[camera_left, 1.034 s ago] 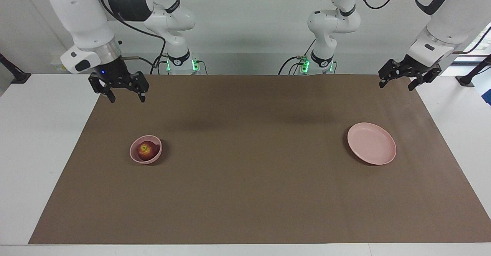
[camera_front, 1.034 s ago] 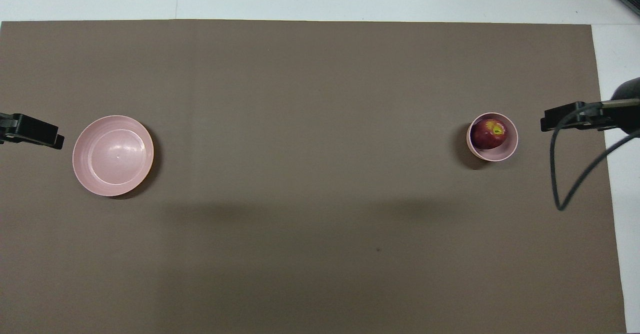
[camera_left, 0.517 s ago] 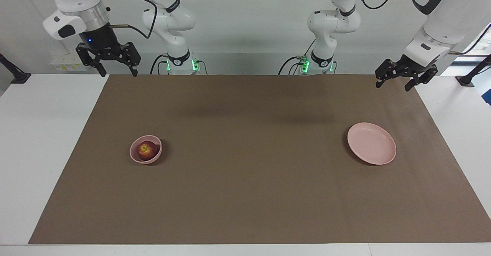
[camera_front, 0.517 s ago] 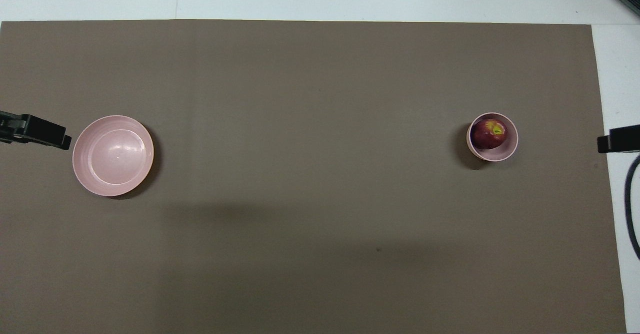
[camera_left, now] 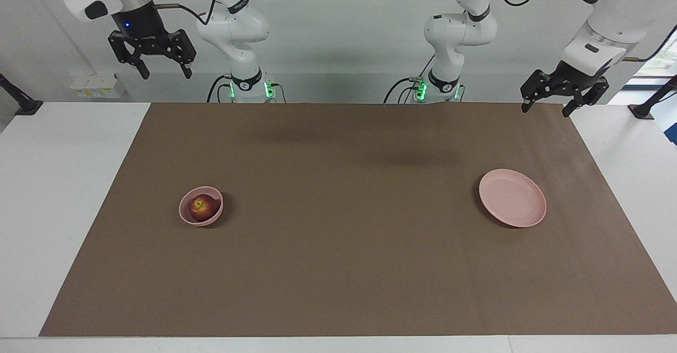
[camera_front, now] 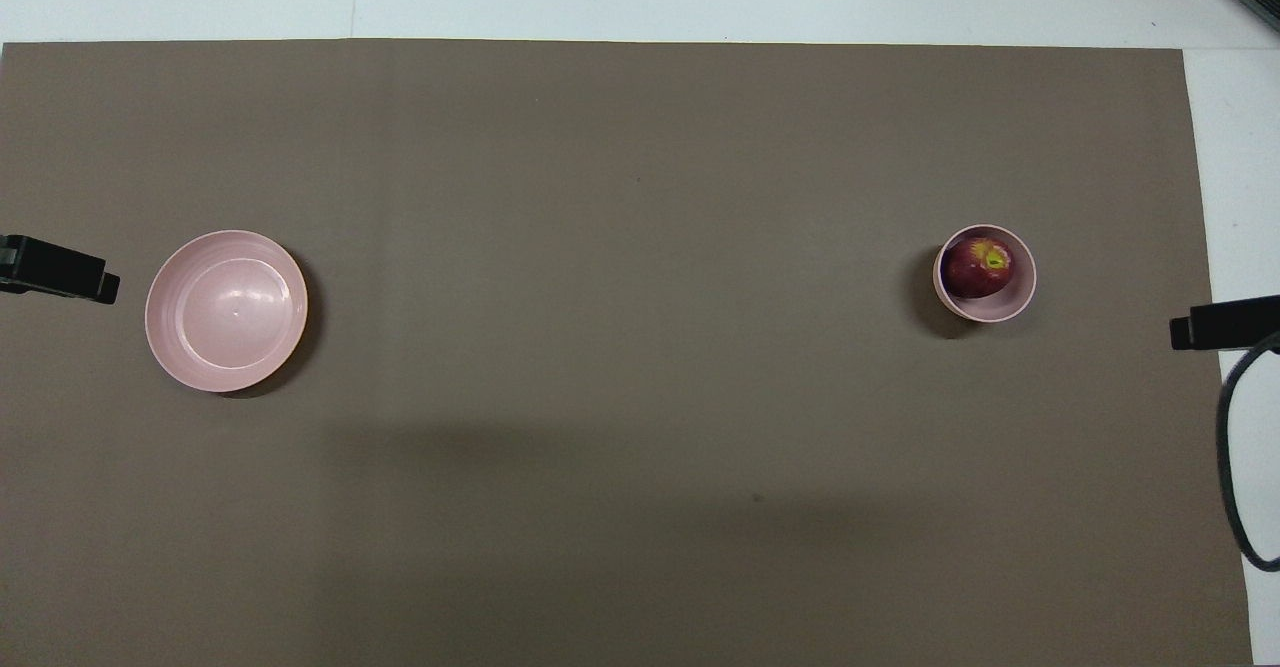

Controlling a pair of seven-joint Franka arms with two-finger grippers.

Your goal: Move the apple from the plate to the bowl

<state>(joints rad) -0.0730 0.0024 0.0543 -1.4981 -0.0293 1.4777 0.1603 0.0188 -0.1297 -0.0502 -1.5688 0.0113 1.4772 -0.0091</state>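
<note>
The dark red apple (camera_left: 200, 208) (camera_front: 978, 267) lies inside the small deep pink bowl (camera_left: 186, 216) (camera_front: 1018, 301), toward the right arm's end of the table. The wide pink plate (camera_left: 512, 197) (camera_front: 226, 309) sits bare toward the left arm's end. My right gripper (camera_left: 165, 72) hangs open and empty, high up near the middle of the mat's edge at its own end. My left gripper (camera_left: 546, 110) is open and empty too, raised near the middle of the mat's edge at its end. In the overhead view only the tip of the left gripper (camera_front: 60, 275) and of the right gripper (camera_front: 1225, 322) show at the frame's sides.
A brown mat (camera_left: 338, 268) covers most of the white table (camera_left: 58, 194). A black cable (camera_front: 1232, 487) loops down from the right arm over the mat's edge.
The right gripper has risen well clear of the table and drawn back toward its base. The left gripper has lifted slightly. Apple, bowl and plate have stayed put.
</note>
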